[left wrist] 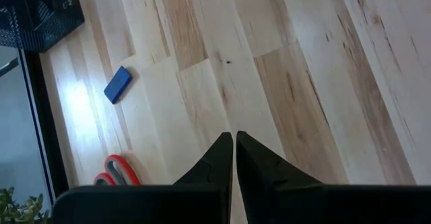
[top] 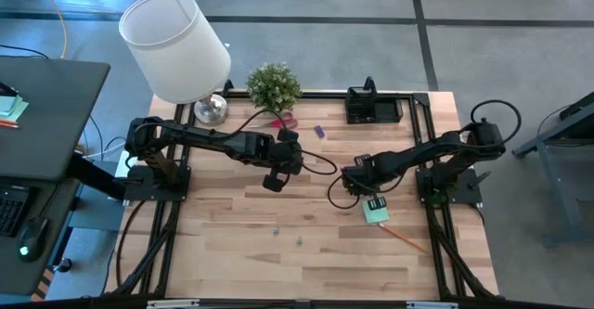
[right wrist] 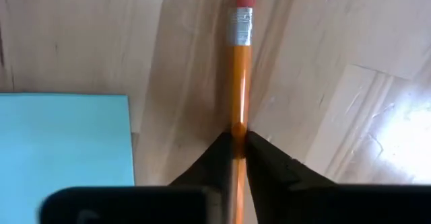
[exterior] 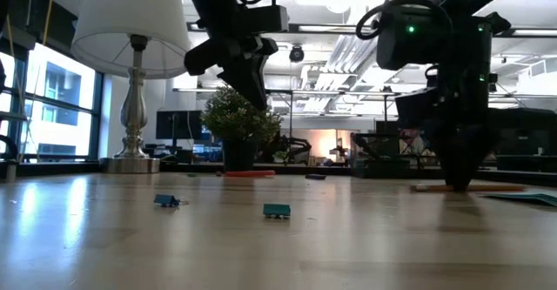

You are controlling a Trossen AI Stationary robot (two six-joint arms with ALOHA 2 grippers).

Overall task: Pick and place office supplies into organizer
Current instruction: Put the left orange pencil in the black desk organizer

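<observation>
An orange pencil [right wrist: 238, 76] with a red eraser lies on the wooden table beside a mint-green sticky-note pad [right wrist: 64, 143]. My right gripper [right wrist: 236, 142] stands over it, pointing down, shut on its shaft. My left gripper [left wrist: 234, 146] hangs shut and holding nothing above the table's middle [top: 276, 181]. A small purple piece [top: 319, 132] and red-handled scissors [left wrist: 118, 171] lie near the far edge. The black organizer [top: 374, 107] stands at the far right. My right gripper pinches the pencil's shaft [right wrist: 237, 124] between its two fingers, some way back from the eraser end [right wrist: 244, 1]. The fingers come from above, pointing down, one on each side of the pencil. The pencil lies flat on the table [exterior: 474, 187].
A potted plant [top: 274, 86] and a white-shaded lamp [top: 176, 49] stand at the far left. Two small teal pieces [exterior: 277, 210] [exterior: 166, 201] lie on the near middle of the table. Black frame rails [top: 429, 151] run along the table's sides.
</observation>
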